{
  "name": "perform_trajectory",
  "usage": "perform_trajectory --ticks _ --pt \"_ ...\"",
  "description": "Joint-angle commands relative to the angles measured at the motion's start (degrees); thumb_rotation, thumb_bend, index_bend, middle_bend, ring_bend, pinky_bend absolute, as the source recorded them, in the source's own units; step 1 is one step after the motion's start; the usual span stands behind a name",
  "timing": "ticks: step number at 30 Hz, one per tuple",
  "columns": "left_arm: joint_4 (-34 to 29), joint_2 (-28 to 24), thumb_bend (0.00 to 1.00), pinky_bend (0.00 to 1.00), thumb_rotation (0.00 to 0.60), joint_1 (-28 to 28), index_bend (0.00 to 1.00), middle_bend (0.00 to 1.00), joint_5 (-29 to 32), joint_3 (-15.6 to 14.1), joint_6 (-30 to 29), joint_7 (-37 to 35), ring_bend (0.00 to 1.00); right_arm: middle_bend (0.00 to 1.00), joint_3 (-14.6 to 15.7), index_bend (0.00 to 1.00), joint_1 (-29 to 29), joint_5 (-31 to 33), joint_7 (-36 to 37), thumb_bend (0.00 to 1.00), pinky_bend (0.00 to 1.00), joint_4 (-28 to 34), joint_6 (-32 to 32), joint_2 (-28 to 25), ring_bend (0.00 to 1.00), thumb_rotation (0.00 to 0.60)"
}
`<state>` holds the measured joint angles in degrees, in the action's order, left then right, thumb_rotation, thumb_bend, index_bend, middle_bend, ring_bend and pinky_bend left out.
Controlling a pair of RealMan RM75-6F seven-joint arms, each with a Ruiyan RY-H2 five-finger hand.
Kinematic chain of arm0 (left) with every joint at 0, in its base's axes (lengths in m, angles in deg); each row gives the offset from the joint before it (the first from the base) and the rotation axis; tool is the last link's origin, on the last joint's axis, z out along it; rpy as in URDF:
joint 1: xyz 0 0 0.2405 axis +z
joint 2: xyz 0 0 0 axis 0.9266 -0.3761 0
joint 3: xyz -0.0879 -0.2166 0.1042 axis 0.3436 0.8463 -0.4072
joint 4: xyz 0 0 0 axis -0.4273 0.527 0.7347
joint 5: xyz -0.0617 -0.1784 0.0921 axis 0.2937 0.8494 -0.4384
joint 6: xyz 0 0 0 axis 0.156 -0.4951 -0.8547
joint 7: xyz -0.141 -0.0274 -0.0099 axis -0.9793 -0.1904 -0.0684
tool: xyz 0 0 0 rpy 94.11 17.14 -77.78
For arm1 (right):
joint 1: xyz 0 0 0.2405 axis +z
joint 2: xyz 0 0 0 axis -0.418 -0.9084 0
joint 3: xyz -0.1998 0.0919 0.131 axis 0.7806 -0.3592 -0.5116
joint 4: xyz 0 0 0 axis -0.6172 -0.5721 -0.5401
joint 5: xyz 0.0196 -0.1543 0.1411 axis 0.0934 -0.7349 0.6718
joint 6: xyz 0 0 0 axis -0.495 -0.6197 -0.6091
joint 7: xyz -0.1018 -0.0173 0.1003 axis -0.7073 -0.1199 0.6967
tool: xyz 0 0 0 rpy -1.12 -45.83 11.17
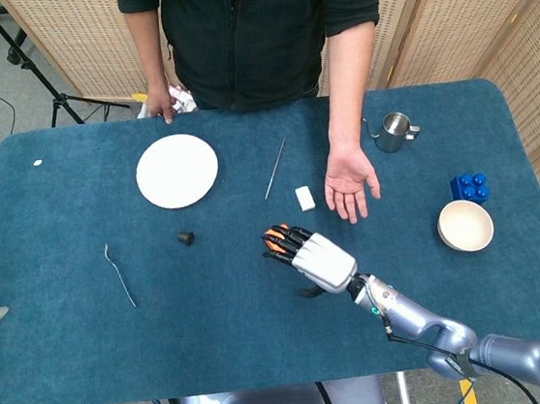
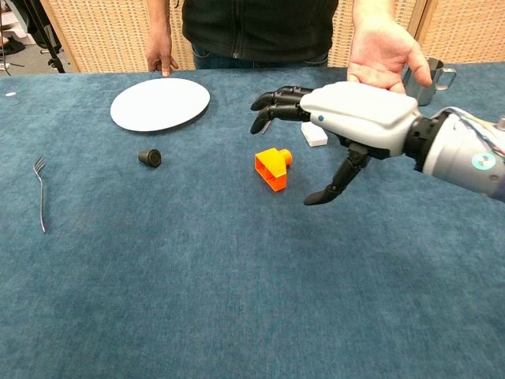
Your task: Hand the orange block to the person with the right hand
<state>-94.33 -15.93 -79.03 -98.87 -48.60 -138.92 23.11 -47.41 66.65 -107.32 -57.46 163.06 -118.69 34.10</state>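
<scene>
The orange block point(image 2: 272, 168) lies on the blue table near the middle; in the head view only a sliver of the orange block point(image 1: 272, 235) shows past my fingers. My right hand point(image 2: 347, 118) point(image 1: 307, 253) hovers just above it, open, fingers spread and thumb hanging down to the block's right, holding nothing. The person's open palm point(image 1: 349, 179) point(image 2: 381, 55) waits face up beyond the block at the far right of centre. Only the tip of my left hand shows, at the left edge of the head view.
A white plate point(image 1: 177, 171), a thin metal rod point(image 1: 274, 169), a small white block point(image 1: 305, 197), a black cap point(image 1: 185, 237) and a fork point(image 1: 118, 273) lie around. A steel cup point(image 1: 395, 130), blue brick point(image 1: 469, 186) and cream bowl point(image 1: 465, 226) stand at the right.
</scene>
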Motion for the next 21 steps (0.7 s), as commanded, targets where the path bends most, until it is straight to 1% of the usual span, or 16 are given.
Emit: perform_trajectory --ticks 1,6,9,14,18,21 --pt "0.03 -0.05 0.0 0.0 0.6 -0.13 0.0 0.0 0.09 -0.03 0.28 -0.14 0.0 0.06 -2.19 0.16 2.36 4.81 -3.9 0.15 0.21 -3.11 4.58 2.68 0.06 0.6" --pt "0.15 -0.51 0.0 0.0 0.6 -0.35 0.0 0.0 -0.84 -0.49 0.84 -1.41 0.0 0.06 -3.96 0.16 4.49 9.56 -8.74 0.16 0.21 -7.21 7.86 5.6 0.06 0.6" --pt "0.32 -0.64 0.0 0.0 0.6 -0.4 0.0 0.0 -1.01 -0.58 0.95 -1.99 0.0 0.06 -4.45 0.16 5.26 11.69 -10.19 0.18 0.21 -8.6 9.29 6.45 0.06 0.6" --pt "0.66 -0.63 0.0 0.0 0.6 -0.8 0.0 0.0 -0.71 -0.59 1.8 -2.34 0.0 0.11 -4.62 0.16 6.34 14.22 -11.71 0.2 0.21 -10.71 11.1 7.65 0.07 0.6" --pt "0.8 -0.62 0.0 0.0 0.6 -1.34 0.0 0.0 -0.24 -0.49 2.84 -2.62 0.0 0.12 -4.43 0.16 7.47 15.81 -12.68 0.21 0.21 -12.58 12.46 8.87 0.07 0.6" --pt "1.04 -0.7 0.0 0.0 0.6 -1.54 0.0 0.0 0.13 -0.39 3.35 -3.2 0.0 0.12 -4.44 0.16 8.26 16.64 -13.23 0.21 0.23 -14.06 13.06 9.86 0.1 0.6"
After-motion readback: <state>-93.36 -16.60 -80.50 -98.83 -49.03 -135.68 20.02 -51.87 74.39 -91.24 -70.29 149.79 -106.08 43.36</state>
